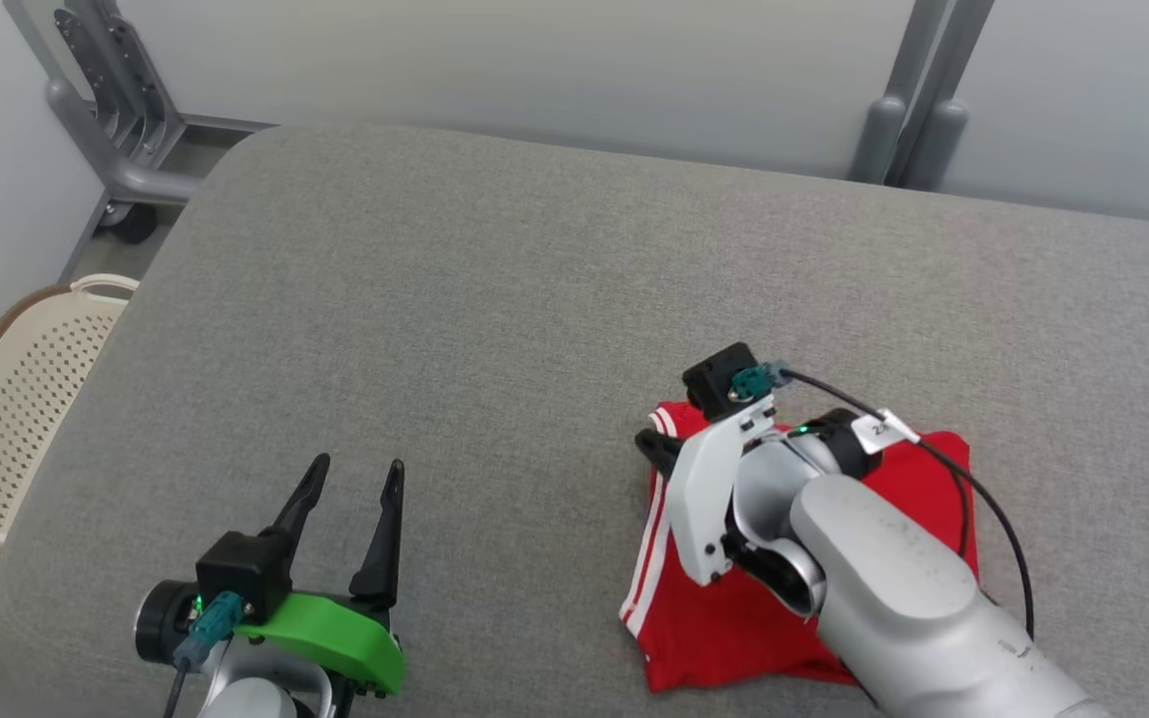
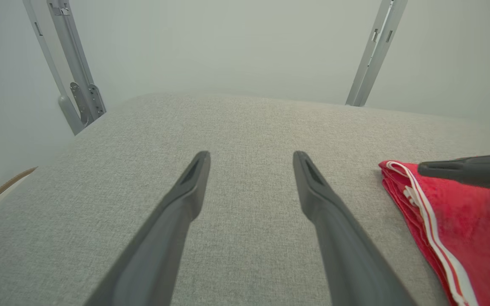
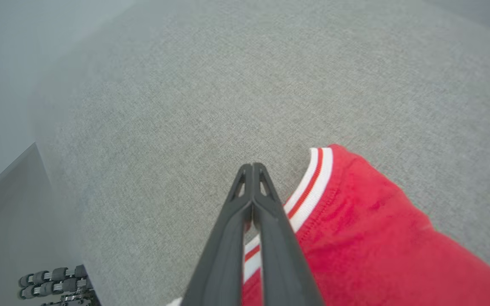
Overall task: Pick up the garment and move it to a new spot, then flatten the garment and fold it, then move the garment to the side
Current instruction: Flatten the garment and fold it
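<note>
The garment (image 1: 734, 618) is red with white stripes along its edge and lies folded on the grey padded table (image 1: 495, 299) at the near right. My right gripper (image 1: 646, 442) is shut with nothing between its fingers. It hovers over the garment's striped left edge (image 3: 309, 191), with the fingertips (image 3: 252, 166) just past that edge over bare grey fabric. My left gripper (image 1: 358, 467) is open and holds nothing, near the front edge and well to the left of the garment. In the left wrist view the left gripper (image 2: 252, 156) points across the table, with the garment (image 2: 474, 221) and the right gripper's dark fingers (image 2: 466, 170) at the right.
A cream perforated basket (image 1: 16, 409) stands on the floor beside the table's left edge. Grey metal frame posts rise behind the table at the far left (image 1: 126, 130) and far right (image 1: 909, 110). Bare grey surface stretches across the middle and the back.
</note>
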Available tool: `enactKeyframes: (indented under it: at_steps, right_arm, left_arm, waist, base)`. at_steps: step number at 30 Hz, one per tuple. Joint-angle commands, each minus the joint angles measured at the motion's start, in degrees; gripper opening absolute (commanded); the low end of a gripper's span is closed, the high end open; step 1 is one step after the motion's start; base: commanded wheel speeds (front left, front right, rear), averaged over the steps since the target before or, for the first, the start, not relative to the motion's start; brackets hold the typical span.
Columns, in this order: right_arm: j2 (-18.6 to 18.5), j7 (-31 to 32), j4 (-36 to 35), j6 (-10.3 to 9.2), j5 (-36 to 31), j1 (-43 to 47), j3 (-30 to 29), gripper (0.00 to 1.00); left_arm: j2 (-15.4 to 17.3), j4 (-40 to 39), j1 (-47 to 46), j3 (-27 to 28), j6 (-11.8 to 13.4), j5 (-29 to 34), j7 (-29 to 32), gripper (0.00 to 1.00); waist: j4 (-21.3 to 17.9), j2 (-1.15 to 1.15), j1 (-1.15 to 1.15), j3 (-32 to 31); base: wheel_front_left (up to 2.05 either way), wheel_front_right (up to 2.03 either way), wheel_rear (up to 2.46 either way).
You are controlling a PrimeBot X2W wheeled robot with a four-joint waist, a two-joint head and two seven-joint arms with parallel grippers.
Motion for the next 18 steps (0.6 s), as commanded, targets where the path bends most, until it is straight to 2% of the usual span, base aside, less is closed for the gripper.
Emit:
enactKeyframes:
  at_steps: [1,5,10,11,14,18]
  right_arm:
    - [-0.26,0.56,0.37,-0.01,-1.37,-0.75,-2.05,1.00]
    - [-0.21,2.42,-1.01,-0.01,-5.59,-0.42,-9.63,1.00]
    - [-0.25,5.80,-6.63,-0.01,-11.42,5.41,-21.98,1.00]
    - [-0.21,8.39,-10.45,-0.01,-13.83,8.61,-26.68,1.00]
    - [-0.25,12.21,-17.36,-0.01,-16.77,14.26,-33.86,1.00]
    - [-0.14,17.88,-26.00,-0.01,-17.31,21.14,-40.59,1.00]
  left_arm:
    - [0.36,-0.32,0.80,0.43,0.33,0.29,-0.17,1.00]
    - [0.52,-1.88,1.35,1.62,1.07,0.95,-0.17,1.00]
    - [0.50,-2.87,2.11,2.70,1.39,1.01,-0.17,1.00]
    - [0.58,-3.14,2.43,3.09,1.45,0.90,-0.17,1.00]
    - [0.83,-3.82,2.44,3.96,1.78,0.97,-0.17,1.00]
    - [0.84,-4.06,2.63,3.91,1.39,1.33,-0.17,1.00]
  waist:
    - [-0.88,0.00,0.00,-0.70]
    - [-2.25,0.00,0.00,-1.41]
    - [-3.56,0.00,0.00,-1.99]
    - [-4.11,0.00,0.00,-2.03]
    - [-4.81,0.00,0.00,-1.94]
    - [-5.54,0.00,0.00,-1.54]
  base:
    - [0.00,0.00,0.00]
    - [0.00,0.00,0.00]
    - [0.00,0.00,0.00]
    - [0.00,0.00,0.00]
    - [0.00,0.00,0.00]
    - [0.00,0.00,0.00]
